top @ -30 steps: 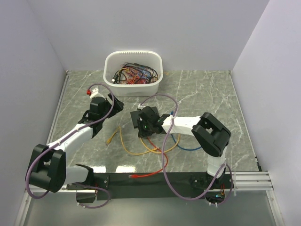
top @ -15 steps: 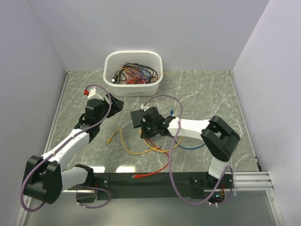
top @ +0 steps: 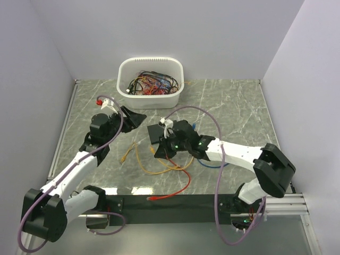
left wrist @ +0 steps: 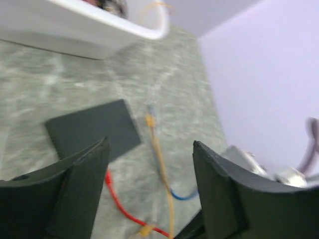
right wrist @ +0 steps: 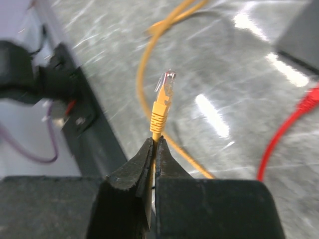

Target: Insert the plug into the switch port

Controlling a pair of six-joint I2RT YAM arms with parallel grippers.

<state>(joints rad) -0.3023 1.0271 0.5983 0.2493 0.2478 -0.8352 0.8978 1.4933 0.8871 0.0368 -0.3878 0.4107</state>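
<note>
Right gripper [right wrist: 153, 145]: jaws clenched on the yellow cable [right wrist: 139, 79], just behind the plug [right wrist: 164, 90]. The plug stands out beyond the jaw tips, in line with them and held clear of the tabletop [top: 239, 106]. The cable runs from the jaws down to the tabletop, where it lies in loose loops.

Switch [left wrist: 92, 128]: flat on the tabletop, on the near side of the tub [top: 150, 95] and apart from it. In the top view the right gripper sits just at the near side of the switch and hides part of it. The plug is close to the switch but not in it. The port cannot be made out: the left wrist view is blurred and the top view too small.

Left gripper [left wrist: 149, 149]: jaws released and spread wide, nothing between them. It hangs to the left of the switch, near the tub.

A red cable [top: 178, 190] and a blue cable [top: 212, 166] lie on the tabletop among the yellow loops.
</note>
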